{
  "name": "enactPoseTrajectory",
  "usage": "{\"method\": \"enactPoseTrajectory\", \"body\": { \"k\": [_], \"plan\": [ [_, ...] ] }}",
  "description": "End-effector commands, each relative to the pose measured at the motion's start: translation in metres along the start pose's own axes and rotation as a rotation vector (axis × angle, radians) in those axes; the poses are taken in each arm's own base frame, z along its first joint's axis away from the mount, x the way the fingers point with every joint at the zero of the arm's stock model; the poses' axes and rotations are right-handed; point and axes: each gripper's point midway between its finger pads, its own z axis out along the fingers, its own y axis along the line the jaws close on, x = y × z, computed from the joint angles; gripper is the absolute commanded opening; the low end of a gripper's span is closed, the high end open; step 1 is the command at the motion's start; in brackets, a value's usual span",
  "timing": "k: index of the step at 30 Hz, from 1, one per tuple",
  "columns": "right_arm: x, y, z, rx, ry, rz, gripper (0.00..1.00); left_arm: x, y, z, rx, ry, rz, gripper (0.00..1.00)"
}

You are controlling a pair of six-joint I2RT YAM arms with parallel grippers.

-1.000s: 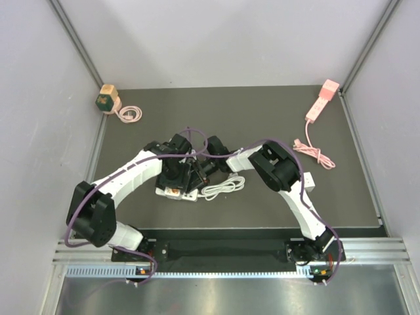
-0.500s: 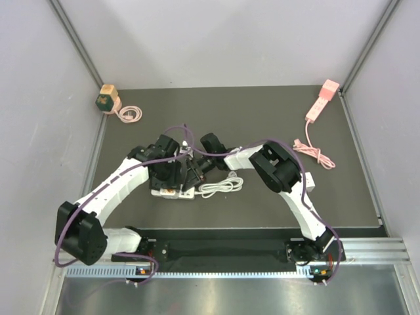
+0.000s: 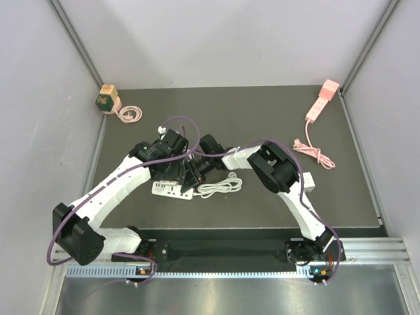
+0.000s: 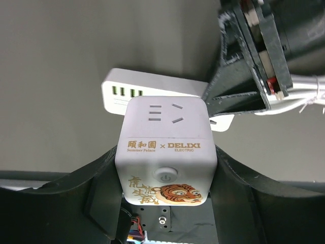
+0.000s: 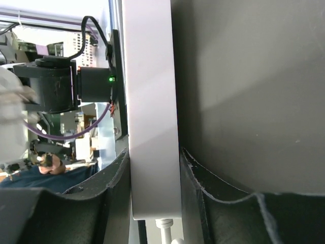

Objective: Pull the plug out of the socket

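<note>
Plug (image 4: 165,147), a white cube adapter printed with a tiger, gripped on two opposite sides by the left gripper (image 4: 166,160), fingers (image 4: 104,178) held wide apart against its flanks. Seen just in front of the white power strip (image 4: 127,91), overlapping its middle in the left wrist view. Prongs clear of the socket. Strip clamped at its cord end by the right gripper (image 5: 155,168), closed on it from either side. Lying flat on the dark table (image 3: 262,118) near the middle, between the two arms, long axis roughly across the table, white cord (image 3: 220,186) coiled just beside it on the right. No real long axis to the cube. Outlet face and switch face turned toward the left wrist camera, prong face hidden, judged to point at the strip. Coming move judged to turn on that: a further move by the left arm away from the strip's face, square to its long axis, with the right arm letting go of the strip.
</note>
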Motion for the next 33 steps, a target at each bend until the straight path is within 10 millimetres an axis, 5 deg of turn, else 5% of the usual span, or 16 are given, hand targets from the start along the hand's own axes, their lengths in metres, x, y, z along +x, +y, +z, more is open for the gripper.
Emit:
{"method": "enactPoseTrajectory", "body": {
  "k": [1,3,9,15,19,25,26,28,33],
  "plan": [
    [0.012,-0.047,0.009,0.200,-0.044,0.109,0.05,-0.032,0.016,-0.034,-0.046,-0.151,-0.078,0.00],
    [0.000,-0.028,0.010,0.143,-0.081,0.060,0.22,-0.040,0.019,-0.047,-0.037,-0.201,-0.104,0.00],
    [-0.045,0.015,-0.004,0.141,-0.166,-0.033,0.49,-0.060,0.006,-0.080,0.112,-0.316,-0.165,0.00],
    [-0.100,0.035,-0.067,0.235,-0.323,-0.105,0.65,-0.061,-0.016,-0.070,0.216,-0.314,-0.177,0.00],
    [-0.117,0.022,-0.145,0.389,-0.455,-0.089,0.71,-0.071,-0.040,-0.057,0.311,-0.356,-0.209,0.00],
    [-0.081,0.007,-0.267,0.651,-0.662,-0.028,0.77,-0.113,-0.079,-0.035,0.425,-0.554,-0.276,0.00],
    [-0.059,-0.005,-0.271,0.683,-0.658,0.015,0.77,-0.115,-0.086,-0.023,0.404,-0.560,-0.267,0.00],
    [-0.047,0.008,-0.298,0.736,-0.728,-0.005,0.78,-0.130,-0.103,-0.020,0.391,-0.661,-0.246,0.00],
    [0.003,0.024,-0.293,0.726,-0.777,0.021,0.79,-0.151,-0.155,0.023,0.319,-0.781,-0.167,0.00]
  ]
}}
